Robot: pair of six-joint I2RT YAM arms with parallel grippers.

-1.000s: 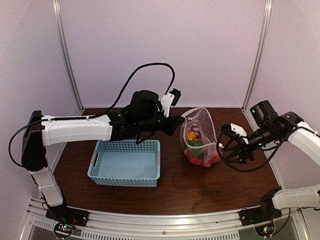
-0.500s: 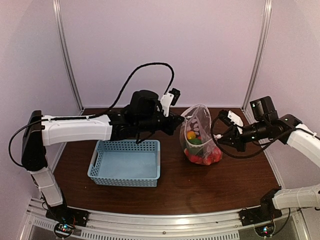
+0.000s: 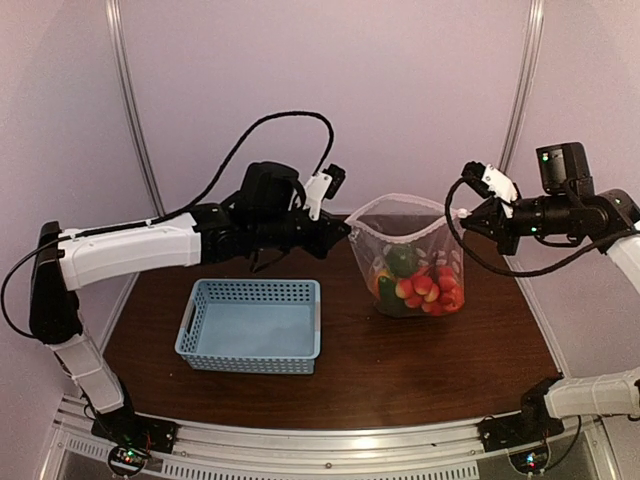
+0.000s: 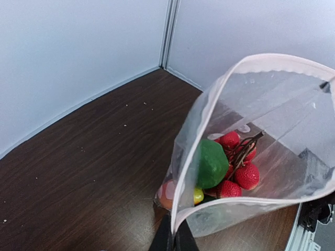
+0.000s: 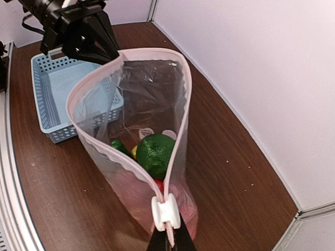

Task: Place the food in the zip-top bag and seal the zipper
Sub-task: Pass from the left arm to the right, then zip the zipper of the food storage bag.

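Observation:
The zip-top bag [image 3: 412, 262], clear with white dots, hangs stretched between my two grippers with its mouth open. My left gripper [image 3: 347, 228] is shut on the left end of the mouth [image 4: 172, 238]. My right gripper [image 3: 463, 214] is shut on the right end, just behind a white slider [image 5: 166, 213]. The zipper [image 5: 152, 50] is a pale strip running round the open mouth [image 4: 272, 57]. The food lies at the bottom of the bag: a green round piece [image 5: 157, 153], red berry-like pieces [image 4: 245, 175] and a small yellow piece [image 4: 198, 195]. I cannot tell whether the bag's bottom touches the table.
A light-blue perforated basket [image 3: 250, 362] stands on the dark wood table to the left of the bag, below the left arm [image 5: 44, 112]. White walls close the table in at the back and on both sides.
My right gripper has come in and shut on the right end of the bag's mouth. The right arm has risen, lifting the bag and pulling its mouth wide.

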